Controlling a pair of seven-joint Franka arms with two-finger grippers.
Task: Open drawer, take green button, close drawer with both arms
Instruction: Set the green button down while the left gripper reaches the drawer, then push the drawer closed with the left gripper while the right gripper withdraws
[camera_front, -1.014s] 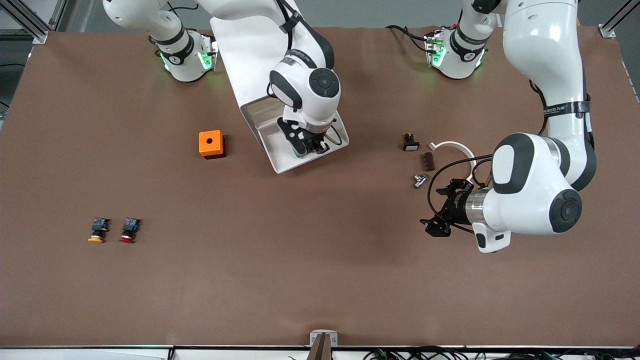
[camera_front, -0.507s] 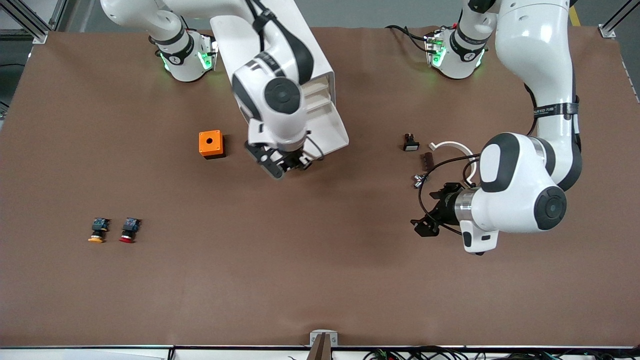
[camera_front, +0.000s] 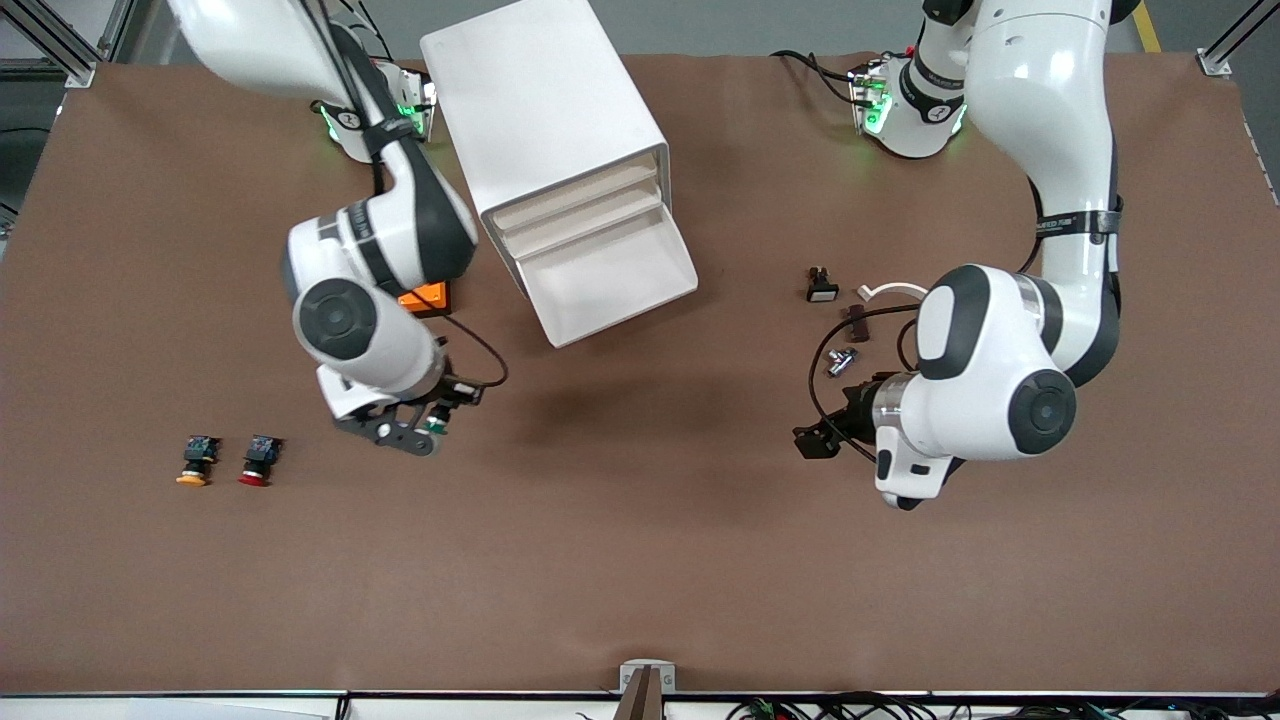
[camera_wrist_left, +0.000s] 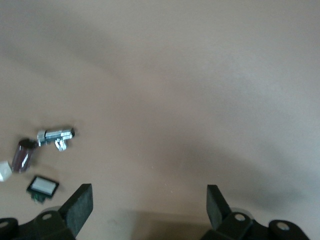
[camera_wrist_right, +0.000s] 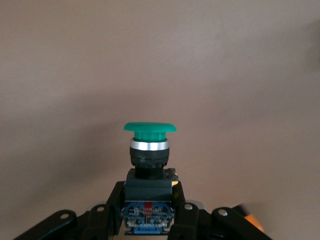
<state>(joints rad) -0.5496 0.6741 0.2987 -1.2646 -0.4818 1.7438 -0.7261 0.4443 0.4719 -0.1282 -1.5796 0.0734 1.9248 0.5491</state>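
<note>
Evidently carrying it clear, the right gripper (camera_front: 425, 428) pinches the green-capped black push button (camera_wrist_right: 149, 150) above bare table, while the left gripper (camera_wrist_left: 149, 210), fingers spread, waits above the table near the small loose parts.

Brown tabletop (camera_front: 640, 560) under even light, aluminium frame posts (camera_front: 1225, 40) at its corners, grey floor (camera_front: 760, 25) along one edge.

The button (camera_wrist_right: 149, 165) is held between the fingers (camera_wrist_right: 112, 207) of the right gripper (camera_wrist_right: 148, 212), which are closed on its black body. Its round green cap is pointed away from the wrist, over the bare brown table (camera_wrist_right: 160, 55).
</note>
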